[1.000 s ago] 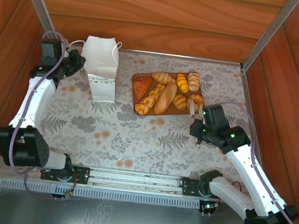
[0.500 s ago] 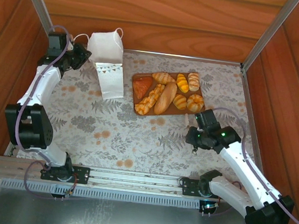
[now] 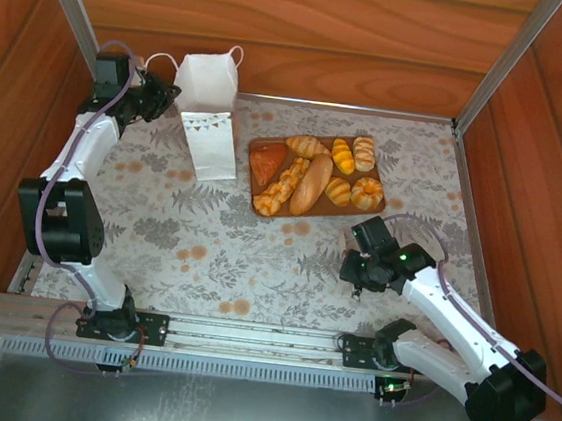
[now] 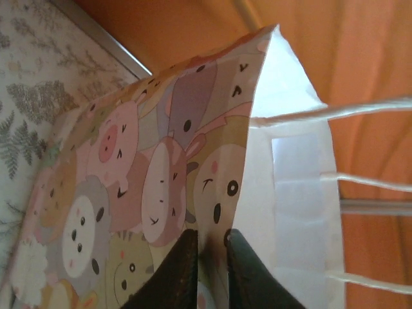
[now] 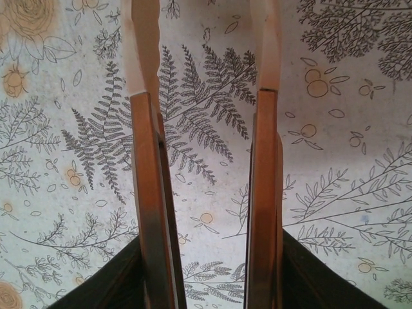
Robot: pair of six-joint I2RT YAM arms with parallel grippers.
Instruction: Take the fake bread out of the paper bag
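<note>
The fake bread (image 3: 312,184), eight small glossy toy pieces in golden-tan and orange, lies on a flat brown wooden board (image 3: 330,207) at the far middle of the table; a reddish-orange wedge sits at the board's left end, a braid and a long oval loaf beside it, striped rolls to the right. The small white paper bag (image 3: 209,133) with thin white cord handles and a row of tiny pennants across its front stands left of the board, apart from it, mouth upward; in the left wrist view the bag (image 4: 161,180) shows a face printed with pastel cartoon animals. The left gripper (image 3: 165,98) is at the bag's upper left edge; seen from its wrist, the left gripper (image 4: 211,235) has its dark fingers (image 4: 180,270) a little apart on either side of the paper wall, and whether they pinch it I cannot tell. The right gripper (image 3: 357,279) hangs near the board's right end, over the fern-printed tablecloth (image 3: 236,256); the right gripper (image 5: 205,38) is parted and empty. Reddish wooden walls (image 3: 280,29) enclose the table.
</note>
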